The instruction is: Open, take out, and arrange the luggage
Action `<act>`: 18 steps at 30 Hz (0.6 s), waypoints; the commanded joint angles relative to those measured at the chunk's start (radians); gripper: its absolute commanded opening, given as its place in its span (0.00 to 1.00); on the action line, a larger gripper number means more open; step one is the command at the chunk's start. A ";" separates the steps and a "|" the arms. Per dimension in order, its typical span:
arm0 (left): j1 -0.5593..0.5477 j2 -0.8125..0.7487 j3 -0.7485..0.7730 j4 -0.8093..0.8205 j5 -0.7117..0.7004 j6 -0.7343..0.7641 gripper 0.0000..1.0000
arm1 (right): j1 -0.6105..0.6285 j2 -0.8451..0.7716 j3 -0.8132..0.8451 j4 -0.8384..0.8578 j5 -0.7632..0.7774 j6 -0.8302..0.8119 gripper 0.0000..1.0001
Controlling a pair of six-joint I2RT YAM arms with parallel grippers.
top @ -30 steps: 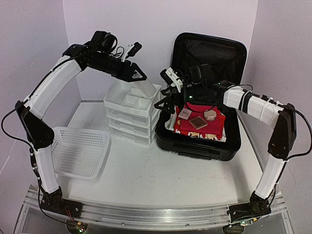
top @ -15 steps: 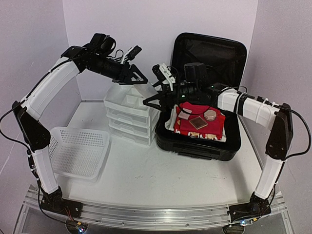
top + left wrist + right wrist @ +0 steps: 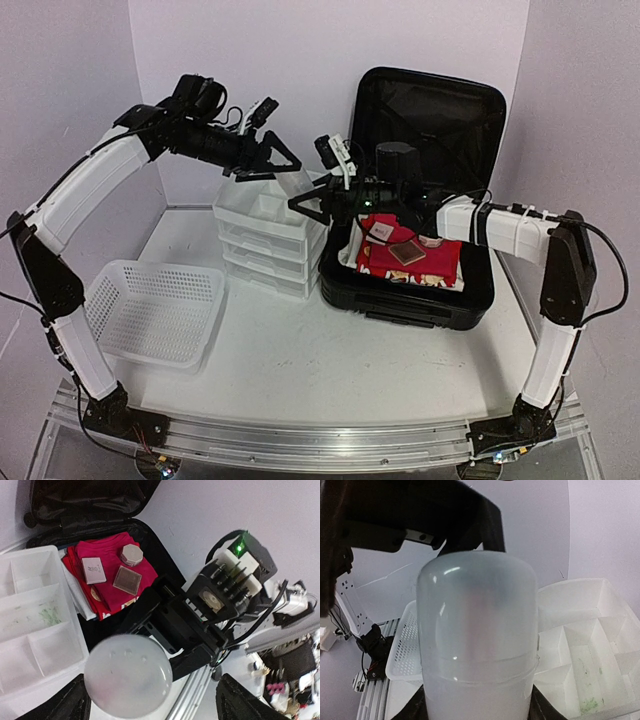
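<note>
Over the drawers (image 3: pixel 265 240) my two arms are meeting. The right gripper (image 3: pixel 300 205), hanging above the luggage (image 3: pixel 400 300) a second ago, is now reaching across to the left gripper (image 3: pixel 275 160), and a translucent white bottle (image 3: pixel 477 640) is sitting between them.

From the right wrist I am seeing dark finger edges pressing both flanks of the bottle, so I am reading that gripper as clamped on it. From the left wrist the fingers are standing wide apart, wider than the bottle's round end, and gripping nothing. I am taking this as a mid-air handover, though which arm started with the bottle I am not judging.

The luggage is lying open on the right of the table (image 3: pixel 330 370), lid upright behind, shell just beside the drawers. A red cloth (image 3: pixel 420 258) with small boxes (image 3: pixel 405 250) on it is waiting inside, so the unpacking is only partly done. The basket (image 3: pixel 160 310) is sitting front left, well apart. Next I am expecting to lower the bottle into the drawers' top tray, minding that the arms are not knocking together.
</note>
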 commanded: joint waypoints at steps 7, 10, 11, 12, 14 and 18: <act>-0.022 -0.205 -0.356 0.502 -0.147 -0.278 0.87 | 0.016 -0.013 -0.021 0.272 0.057 0.189 0.28; -0.027 -0.204 -0.368 0.548 -0.182 -0.295 0.82 | 0.022 -0.004 -0.017 0.276 0.050 0.192 0.29; -0.028 -0.199 -0.366 0.562 -0.180 -0.301 0.81 | 0.024 -0.002 -0.016 0.276 0.048 0.193 0.29; -0.028 -0.195 -0.366 0.578 -0.177 -0.309 0.81 | 0.026 -0.002 -0.017 0.276 0.048 0.193 0.29; -0.032 -0.185 -0.360 0.606 -0.172 -0.314 0.81 | 0.030 -0.003 -0.019 0.276 0.051 0.188 0.29; -0.032 -0.191 -0.364 0.627 -0.201 -0.316 0.74 | 0.033 -0.008 -0.028 0.274 0.057 0.180 0.29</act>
